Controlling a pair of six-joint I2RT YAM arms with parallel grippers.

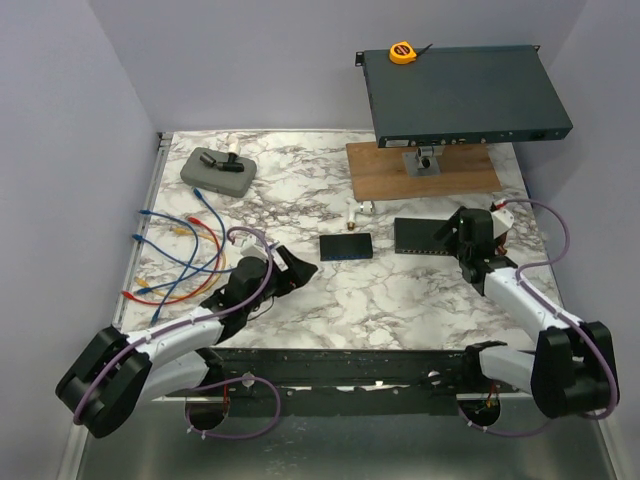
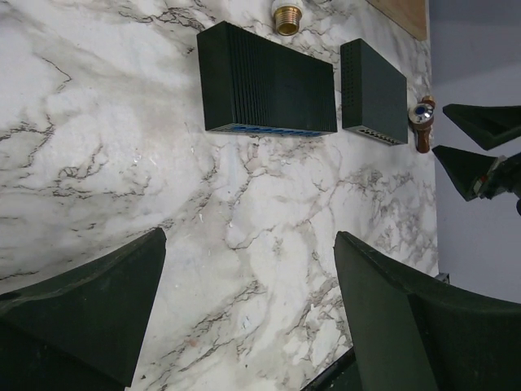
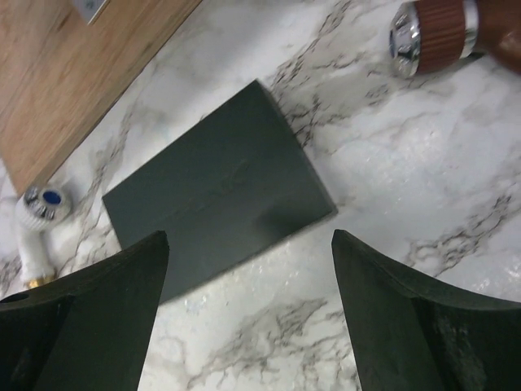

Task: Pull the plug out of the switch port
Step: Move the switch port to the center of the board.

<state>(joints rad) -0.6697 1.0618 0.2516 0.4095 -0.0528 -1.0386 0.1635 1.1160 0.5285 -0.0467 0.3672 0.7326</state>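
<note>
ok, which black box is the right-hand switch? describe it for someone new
Find the wooden board at the back of the marble table. Directly in front of its middle lies a flat black switch, beside the right gripper; the other black box lies further left.

marble table point(image 1: 400, 300) | small switch point(image 1: 346, 246) | larger switch point(image 1: 420, 235) | wooden board point(image 1: 465, 172) | grey case point(image 1: 215, 172) | cables point(image 1: 185, 248), perhaps network leads

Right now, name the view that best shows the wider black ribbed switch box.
Left wrist: the wider black ribbed switch box shows its ribbed top and blue front edge. Top external shows it only as a small dark rectangle. Right wrist shows one dark box; which one is unclear.
</note>
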